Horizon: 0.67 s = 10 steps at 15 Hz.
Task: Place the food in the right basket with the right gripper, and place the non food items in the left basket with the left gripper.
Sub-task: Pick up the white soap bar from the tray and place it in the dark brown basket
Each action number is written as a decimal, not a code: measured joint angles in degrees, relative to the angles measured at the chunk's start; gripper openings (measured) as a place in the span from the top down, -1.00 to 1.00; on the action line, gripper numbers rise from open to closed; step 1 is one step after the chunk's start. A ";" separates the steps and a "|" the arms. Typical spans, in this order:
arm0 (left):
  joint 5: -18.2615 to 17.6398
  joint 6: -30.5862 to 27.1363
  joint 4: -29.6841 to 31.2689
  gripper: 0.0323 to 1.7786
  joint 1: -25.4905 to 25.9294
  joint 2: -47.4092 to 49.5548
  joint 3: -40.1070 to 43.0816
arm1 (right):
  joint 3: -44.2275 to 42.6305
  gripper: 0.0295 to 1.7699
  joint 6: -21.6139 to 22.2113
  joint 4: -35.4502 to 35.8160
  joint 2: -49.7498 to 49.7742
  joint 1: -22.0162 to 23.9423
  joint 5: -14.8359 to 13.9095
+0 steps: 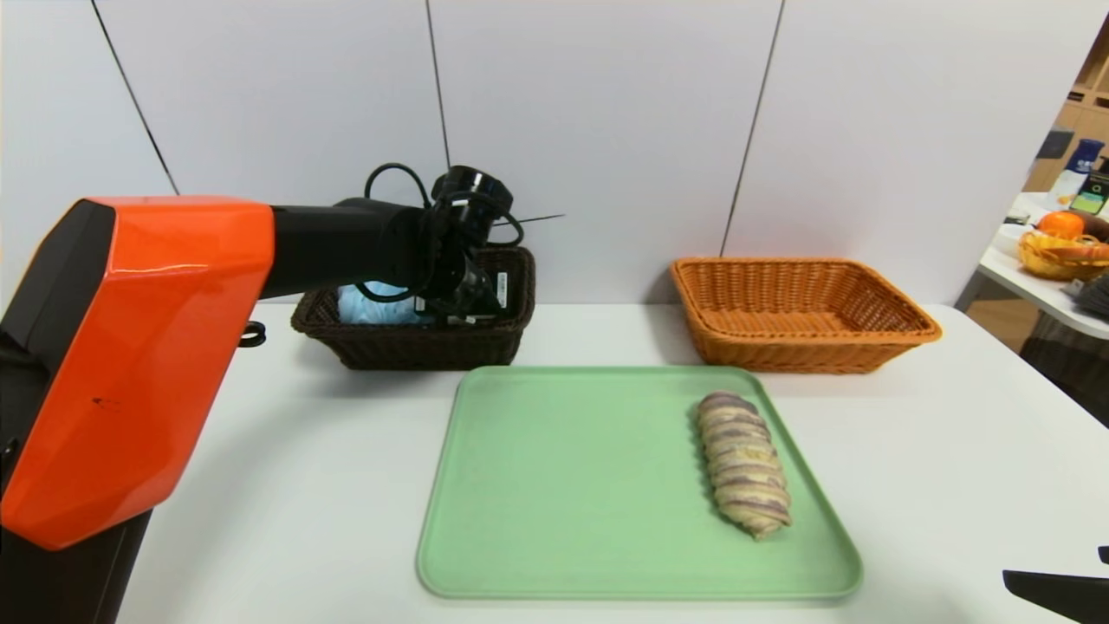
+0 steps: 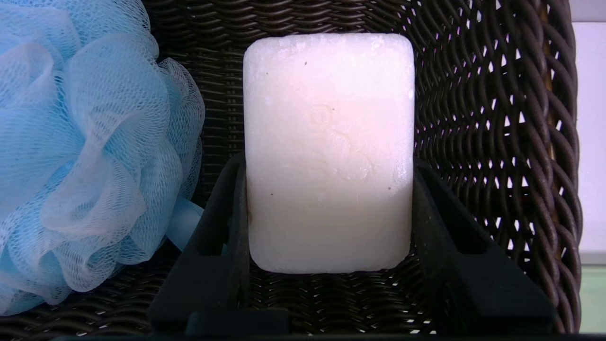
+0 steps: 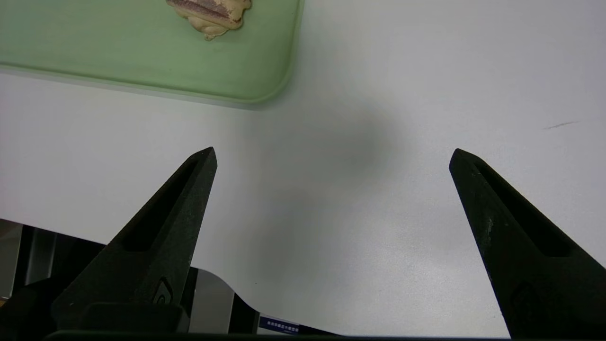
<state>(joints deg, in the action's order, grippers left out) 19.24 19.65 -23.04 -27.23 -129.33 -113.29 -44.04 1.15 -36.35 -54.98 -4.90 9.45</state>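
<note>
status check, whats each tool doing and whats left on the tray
Left tool shut on soap bar inside dark basket, beside pouf. Right tool open, parked over table. Bread loaf alone on tray; nothing blocking.

Looks like an office or lab test space: plain white table (image 1: pixel 936 485), grey partition panels (image 1: pixel 589 130) behind, cluttered side desk (image 1: pixel 1031 277).

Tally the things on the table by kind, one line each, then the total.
Wicker baskets: 2, dark brown and orange
Trays: 1, green tray
Bread loaves: 1
Bath poufs: 1, light blue
Soap bars: 1, white, gripped by the left gripper
Total: 6
</note>
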 joint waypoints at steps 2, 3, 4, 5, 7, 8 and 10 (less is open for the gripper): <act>-0.17 0.00 0.04 -0.07 -0.02 -0.13 0.00 | 0.02 -0.92 -0.02 0.02 -0.01 0.00 0.00; -0.17 0.02 0.13 -0.07 -0.02 -0.20 0.00 | 0.06 -0.92 0.00 0.00 -0.01 0.00 0.00; -0.17 0.00 0.37 -0.07 -0.02 -0.22 0.00 | 0.06 -0.92 -0.02 0.05 -0.01 0.00 0.00; -0.17 0.00 0.56 -0.07 -0.02 -0.27 0.00 | 0.06 -0.92 0.00 0.05 -0.01 -0.02 0.00; -0.17 -0.04 0.61 -0.07 -0.02 -0.29 0.00 | 0.04 -0.92 -0.02 0.02 0.02 -0.02 0.00; -0.15 -0.17 0.63 -0.07 -0.02 -0.22 0.00 | 0.04 -0.92 -0.02 0.02 0.02 -0.05 -0.02; -0.13 -0.85 0.59 -0.07 -0.02 -0.07 0.00 | 0.04 -0.92 -0.02 0.00 0.07 -0.02 0.05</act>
<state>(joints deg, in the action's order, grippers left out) 19.10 18.80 -22.46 -27.26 -129.40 -113.29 -44.01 1.12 -36.35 -54.91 -4.92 9.50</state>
